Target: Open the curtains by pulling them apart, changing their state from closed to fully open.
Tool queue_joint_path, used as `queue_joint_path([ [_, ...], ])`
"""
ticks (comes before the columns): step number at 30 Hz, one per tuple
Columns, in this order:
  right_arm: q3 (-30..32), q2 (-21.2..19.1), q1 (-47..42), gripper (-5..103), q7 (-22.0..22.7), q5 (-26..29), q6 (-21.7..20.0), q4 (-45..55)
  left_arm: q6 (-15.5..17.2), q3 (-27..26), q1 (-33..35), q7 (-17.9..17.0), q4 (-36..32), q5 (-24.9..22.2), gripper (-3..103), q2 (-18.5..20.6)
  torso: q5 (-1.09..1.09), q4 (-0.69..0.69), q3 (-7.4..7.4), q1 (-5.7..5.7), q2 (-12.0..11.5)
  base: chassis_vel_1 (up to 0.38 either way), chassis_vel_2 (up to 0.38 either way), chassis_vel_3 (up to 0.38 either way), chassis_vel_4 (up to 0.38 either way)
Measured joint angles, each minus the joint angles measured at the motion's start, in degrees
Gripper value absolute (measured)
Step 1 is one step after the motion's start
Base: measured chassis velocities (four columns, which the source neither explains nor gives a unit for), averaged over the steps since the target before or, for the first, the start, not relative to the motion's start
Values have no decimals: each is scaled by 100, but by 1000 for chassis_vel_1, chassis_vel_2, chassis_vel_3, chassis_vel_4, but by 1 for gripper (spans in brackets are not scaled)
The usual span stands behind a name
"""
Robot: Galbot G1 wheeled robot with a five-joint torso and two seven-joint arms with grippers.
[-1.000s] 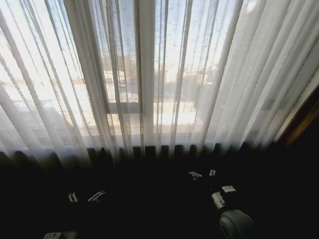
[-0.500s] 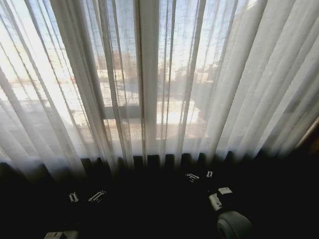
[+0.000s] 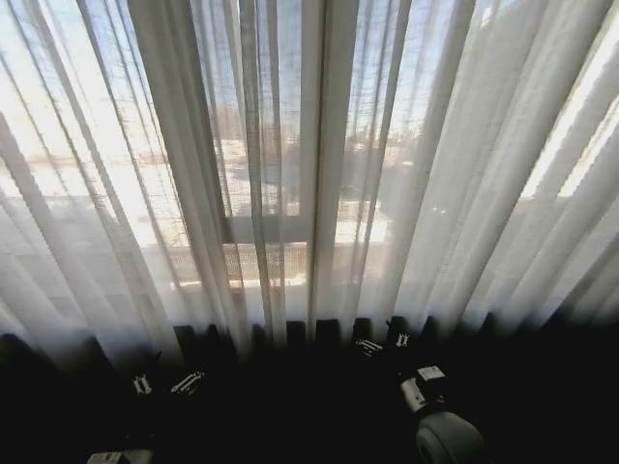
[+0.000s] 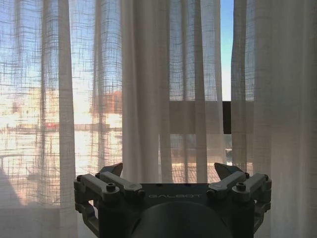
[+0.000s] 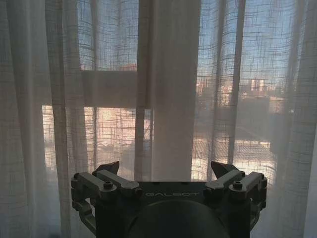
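The curtains hang closed across the whole head view, a left panel (image 3: pixel 116 193) and a right panel (image 3: pixel 484 193) that meet near the middle. Both are sheer, cream and pleated. My left gripper (image 3: pixel 164 383) is low in the dark strip below the hem, and my right gripper (image 3: pixel 383 343) sits just under the hem near the middle. In the left wrist view my left gripper (image 4: pixel 168 171) is open, a short way in front of the fabric (image 4: pixel 143 89) and apart from it. In the right wrist view my right gripper (image 5: pixel 167 168) is open too, facing a thick fold (image 5: pixel 171 89).
A window frame post (image 3: pixel 311 145) and crossbar (image 3: pixel 266 229) show through the fabric. A narrow slit between folds (image 4: pixel 226 74) reveals sky and a dark frame bar (image 4: pixel 226 116). My right arm's round joint (image 3: pixel 450 440) is at the lower right. The area below the hem is dark.
The whole head view has shifted, so the camera moved: the curtains look closer, the hem sits lower, and the wooden edge at the right has left the view. The grippers keep their pose.
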Motion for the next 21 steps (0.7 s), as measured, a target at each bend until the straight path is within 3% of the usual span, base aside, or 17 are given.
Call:
queue_joint_path([
  [10,-131,14,33,100,12,-26,8,-39,-48,1,37,-2,0,57,100,-59,-5,-2,-1,0,0,131,516,-137,-524],
  [17,-361,6,442,100,93,209,-16,-442,-50,-21,65,-15,0,73,100,-89,-2,-1,-1,-1,1,47,114,-37,-112],
  [21,-668,9,1230,100,323,475,-121,-1210,-51,-82,126,-13,-3,74,100,-132,6,-2,-2,-7,3,-1,-46,10,72],
])
